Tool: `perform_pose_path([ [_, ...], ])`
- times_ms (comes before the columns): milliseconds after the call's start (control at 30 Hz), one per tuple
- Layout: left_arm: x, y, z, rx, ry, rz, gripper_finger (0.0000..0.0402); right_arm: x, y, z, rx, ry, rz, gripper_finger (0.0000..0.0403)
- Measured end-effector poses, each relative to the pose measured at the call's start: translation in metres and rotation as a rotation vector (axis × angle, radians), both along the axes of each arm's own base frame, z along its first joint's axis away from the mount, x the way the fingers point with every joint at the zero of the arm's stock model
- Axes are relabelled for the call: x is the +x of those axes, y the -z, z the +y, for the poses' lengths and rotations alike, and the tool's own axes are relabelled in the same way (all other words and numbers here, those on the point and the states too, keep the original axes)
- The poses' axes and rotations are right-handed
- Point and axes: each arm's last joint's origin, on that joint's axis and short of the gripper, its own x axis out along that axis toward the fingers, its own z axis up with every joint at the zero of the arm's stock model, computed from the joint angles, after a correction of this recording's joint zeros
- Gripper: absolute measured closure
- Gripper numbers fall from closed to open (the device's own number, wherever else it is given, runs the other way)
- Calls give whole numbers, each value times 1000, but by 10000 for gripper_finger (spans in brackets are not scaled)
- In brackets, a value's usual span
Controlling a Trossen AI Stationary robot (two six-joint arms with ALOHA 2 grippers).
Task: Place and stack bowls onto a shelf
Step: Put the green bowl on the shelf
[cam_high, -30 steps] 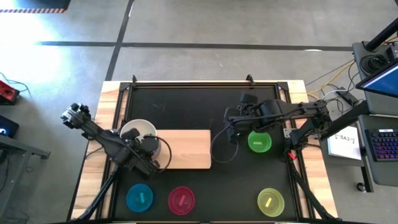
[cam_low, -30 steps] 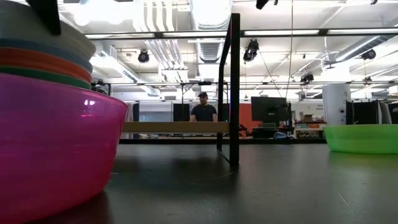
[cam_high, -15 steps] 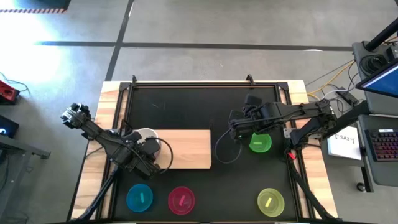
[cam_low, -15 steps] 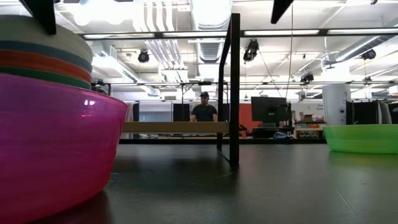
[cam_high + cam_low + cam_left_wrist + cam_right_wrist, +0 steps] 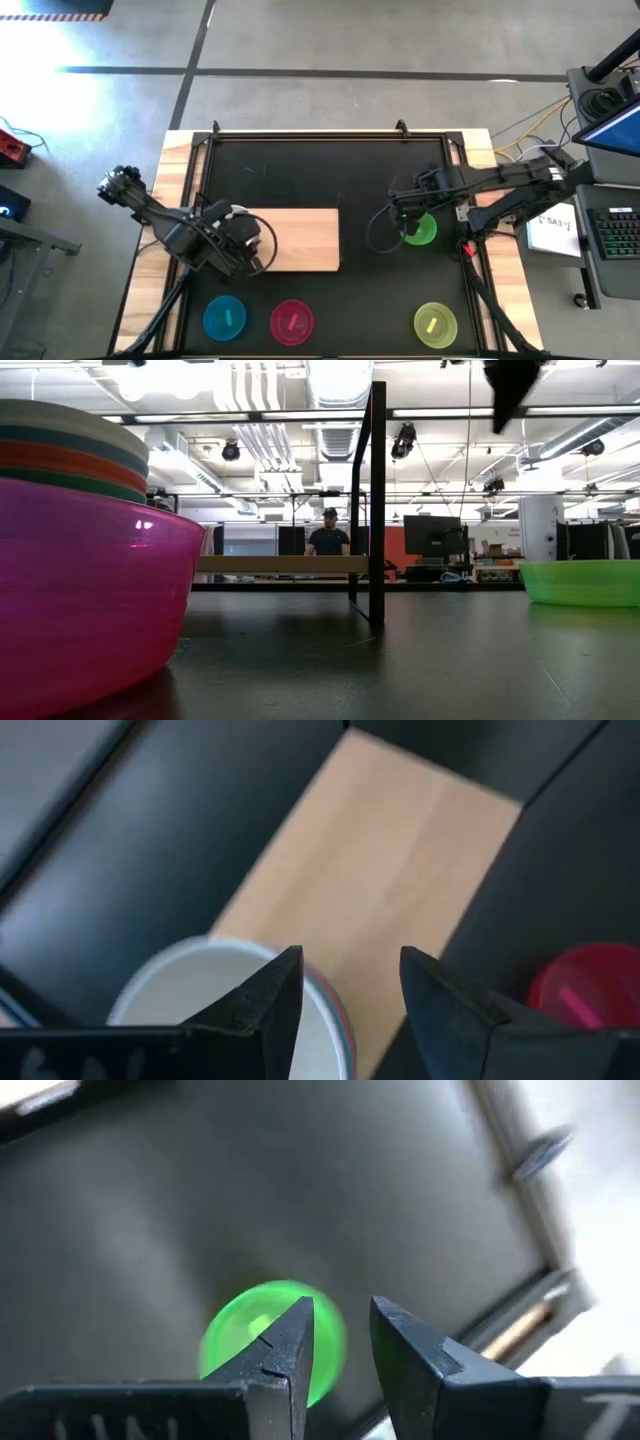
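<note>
A stack of bowls stands on the left end of the wooden shelf, with a white bowl on top and blue, red and dark green rims below it. My left gripper hovers open over the stack's rim, one finger above the inside and one outside. Off the shelf's right end, a green bowl rests on its base on the table. My right gripper hangs open above its edge, holding nothing. Cyan, magenta and yellow-green bowls line the near edge.
A black metal frame borders the tabletop, and one of its posts stands upright in the low view. A cable loops below my right arm. Desks and monitors stand to the right of the table, and a person is far behind it.
My left gripper has opened and let go of the white bowl, which has settled level on the stack. The gripper has then risen out of the low view. My right gripper has travelled toward the table's right edge and now hangs over the green bowl.
</note>
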Motion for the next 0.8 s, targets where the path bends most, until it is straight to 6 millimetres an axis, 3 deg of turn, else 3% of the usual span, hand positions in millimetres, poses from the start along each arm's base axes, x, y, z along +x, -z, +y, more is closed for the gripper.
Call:
perform_pose_path([
  [200, 2, -7, 1, 89, 22, -65, 251, -11, 36, 4, 209, 98, -4, 312],
  [333, 3, -9, 2, 131, 41, -83, 253, -17, 60, 3, 206, 177, 64, 312],
  [567, 4, -14, 2, 150, 72, -89, 254, -16, 102, 6, 288, 169, 86, 329],
  [800, 3, -14, 2, 161, 89, -80, 254, -14, 125, 7, 348, 175, 39, 333],
])
